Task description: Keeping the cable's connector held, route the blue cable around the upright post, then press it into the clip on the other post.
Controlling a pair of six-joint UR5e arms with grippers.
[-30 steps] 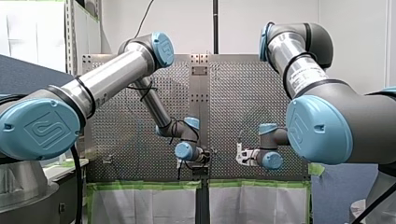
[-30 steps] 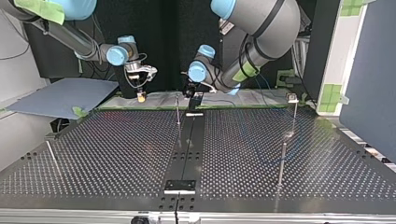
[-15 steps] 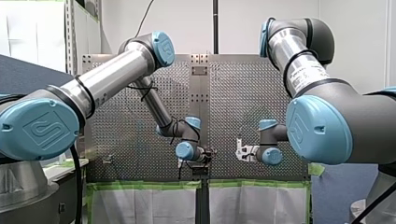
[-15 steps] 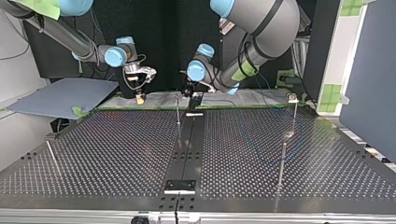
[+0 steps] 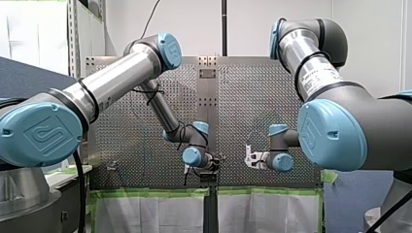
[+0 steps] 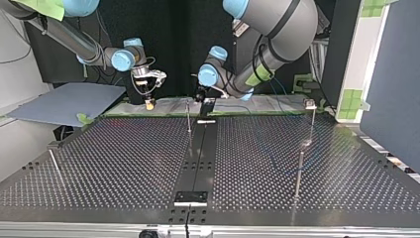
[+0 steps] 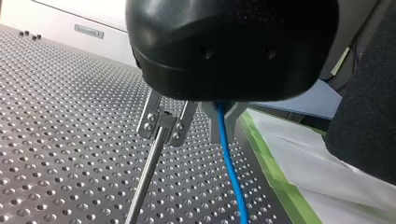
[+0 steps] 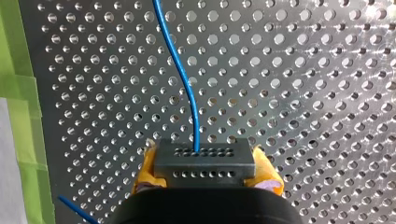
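In the front view, my right arm's wrist point(image 5: 282, 161), just right of the frame's centre, has lifted a little. Its blue end cap sits higher than a second ago, and the jaws beside it have risen with it and edged slightly towards the left. In the top view the same wrist, seen at the upper left of the frame, has crept a touch further left. My left arm's wrist point(image 6: 208, 75), near the top centre there, has nudged upward, though only barely.
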